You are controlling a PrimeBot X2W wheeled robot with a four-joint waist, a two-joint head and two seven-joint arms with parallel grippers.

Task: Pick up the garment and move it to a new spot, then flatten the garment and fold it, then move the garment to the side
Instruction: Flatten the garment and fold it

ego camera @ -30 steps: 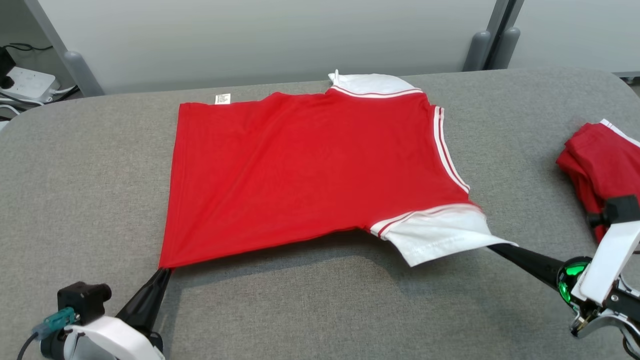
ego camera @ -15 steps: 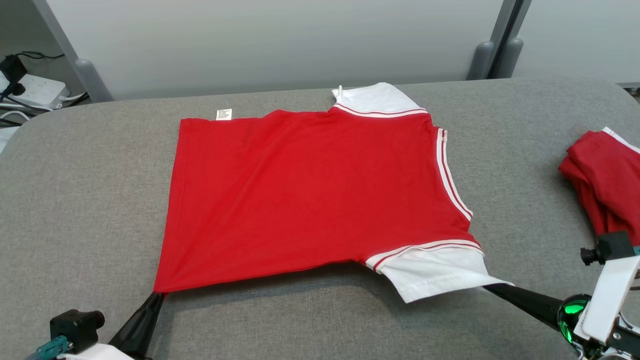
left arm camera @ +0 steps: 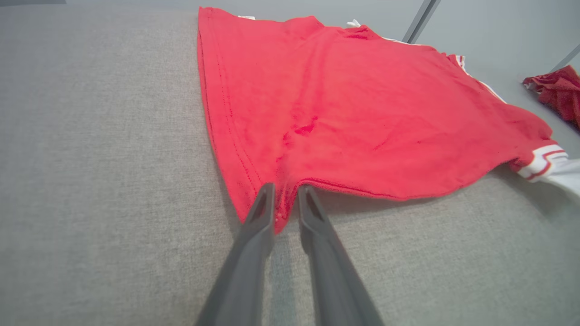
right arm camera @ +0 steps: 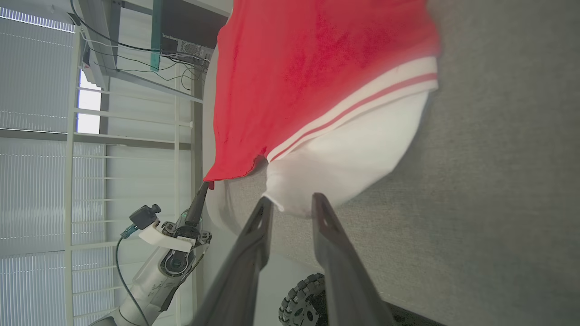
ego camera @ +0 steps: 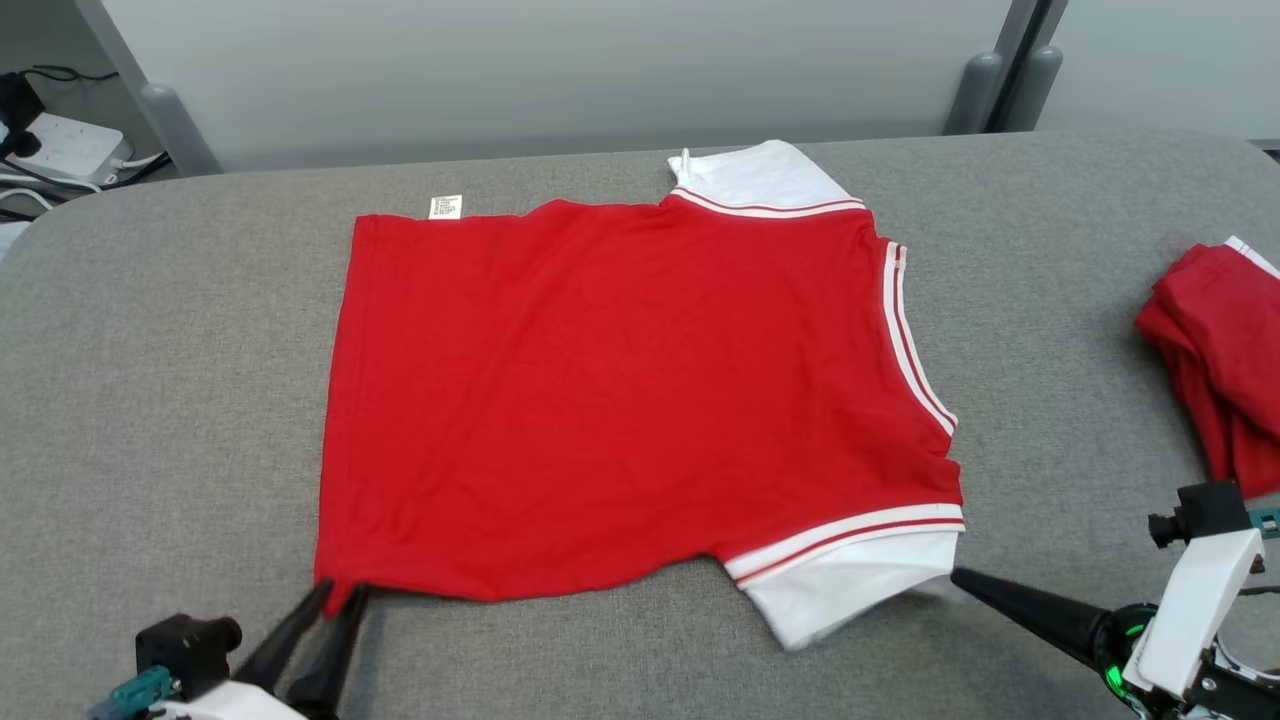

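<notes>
**A:** Where was the red knit shirt with white striped sleeves (ego camera: 620, 390)?

**B:** It lay spread nearly flat at the middle of the grey padded bench (ego camera: 150, 350), hem toward nine o'clock and neck toward three. A crumpled dark-red cloth (ego camera: 1220, 350) sat well apart at three o'clock.

**A:** And the jaws?

**B:** The left gripper (ego camera: 342, 590) was at the shirt's seven o'clock corner. Its jaws were narrowly parted, with the hem corner lying between the tips, and by my reading it was not pinched. The right gripper (ego camera: 958, 576) lay at five o'clock, jaws a little apart, tips just beside the white near sleeve (ego camera: 850, 590). I couldn't tell whether they touched it.

**A:** How would it handle?

**B:** I judged it light, limp and thin. It would sag and crease wherever it was unsupported, and it would drag on the bench's cloth cover rather than slide. It didn't look fragile.

**A:** Where should it be held?

**B:** At the edges, two points at once: hem corners, cuffs or shoulder seams, where doubled fabric gives the jaws something to bite. A pinch mid-panel would only bunch it.
</notes>
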